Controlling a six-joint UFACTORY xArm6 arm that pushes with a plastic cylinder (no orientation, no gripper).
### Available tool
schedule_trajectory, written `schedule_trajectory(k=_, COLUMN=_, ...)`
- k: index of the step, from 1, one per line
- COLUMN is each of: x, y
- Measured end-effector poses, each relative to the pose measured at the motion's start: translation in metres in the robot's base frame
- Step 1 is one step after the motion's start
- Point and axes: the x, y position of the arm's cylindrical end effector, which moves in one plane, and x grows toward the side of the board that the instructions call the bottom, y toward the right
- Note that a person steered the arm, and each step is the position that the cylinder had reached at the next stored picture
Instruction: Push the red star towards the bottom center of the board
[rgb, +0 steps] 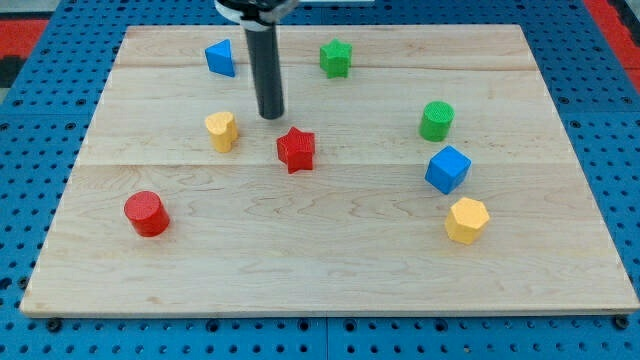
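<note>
The red star (296, 149) lies near the middle of the wooden board (330, 270), a little left of centre. My tip (271, 116) is just above and to the left of the star, a small gap apart from it. The rod rises straight to the view's top.
A yellow block (221, 131) sits left of the star. A red cylinder (147, 213) lies at lower left. A blue triangle (220, 57) and a green star (336, 58) sit near the top. A green cylinder (436, 120), a blue cube (447, 169) and a yellow hexagon (466, 220) stand at the right.
</note>
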Motion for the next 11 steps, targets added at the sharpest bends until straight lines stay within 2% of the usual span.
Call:
schedule_trajectory(k=1, x=0.036, y=0.048)
schedule_trajectory(k=2, x=0.062, y=0.024)
schedule_trajectory(k=3, x=0.053, y=0.011)
schedule_trajectory(k=5, x=0.050, y=-0.054)
schedule_trajectory(k=6, x=0.060, y=-0.074)
schedule_trajectory(k=7, x=0.092, y=-0.039)
schedule_trajectory(k=8, x=0.101, y=0.027)
schedule_trajectory(k=9, x=0.125, y=0.033)
schedule_trajectory(k=10, x=0.107, y=-0.031)
schedule_trajectory(k=11, x=0.130, y=-0.035)
